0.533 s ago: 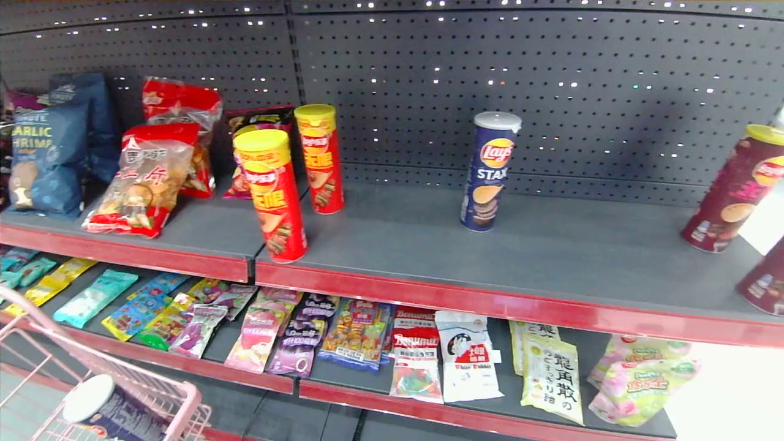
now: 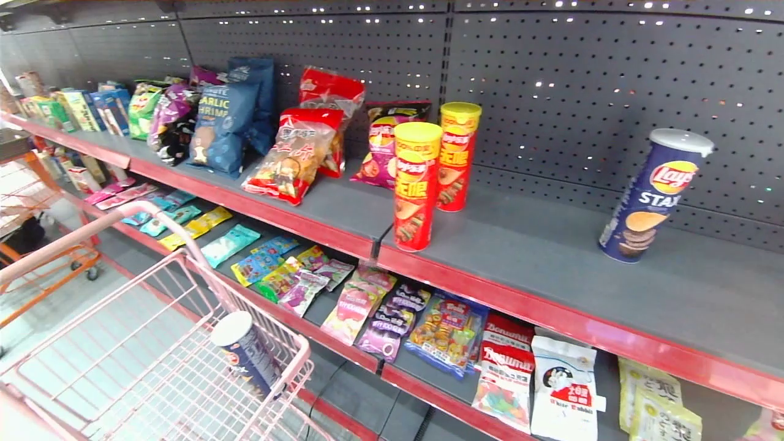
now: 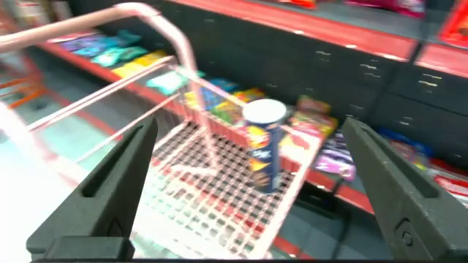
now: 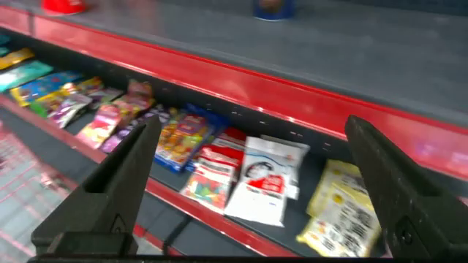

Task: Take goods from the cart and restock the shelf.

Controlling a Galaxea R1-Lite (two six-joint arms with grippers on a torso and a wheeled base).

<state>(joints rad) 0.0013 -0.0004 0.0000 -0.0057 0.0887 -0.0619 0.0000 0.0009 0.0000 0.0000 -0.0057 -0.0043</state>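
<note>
A pink wire cart [image 2: 86, 239] stands at the lower left, before the shelf. In its near corner stands a dark blue chip can [image 2: 248, 352] with a white lid. The left wrist view looks down on that can [image 3: 265, 146] in the cart [image 3: 197, 197], and my left gripper [image 3: 250, 128] hangs open above it, well apart. On the grey upper shelf [image 2: 551, 257] a matching blue can [image 2: 655, 196] stands at the right. My right gripper [image 4: 254, 124] is open and holds nothing, in front of the shelf's red edge [image 4: 292, 95].
Two red cans [image 2: 416, 184] with yellow lids stand mid-shelf, with several snack bags [image 2: 294, 153] to their left. Flat candy packets [image 2: 447, 331] cover the lower shelf. An orange cart [image 2: 37, 245] stands at the far left. Bare shelf lies between the red cans and the blue can.
The head camera has turned left, so the whole picture has shifted right and more of the cart shows. The cans and bags have kept their places.
</note>
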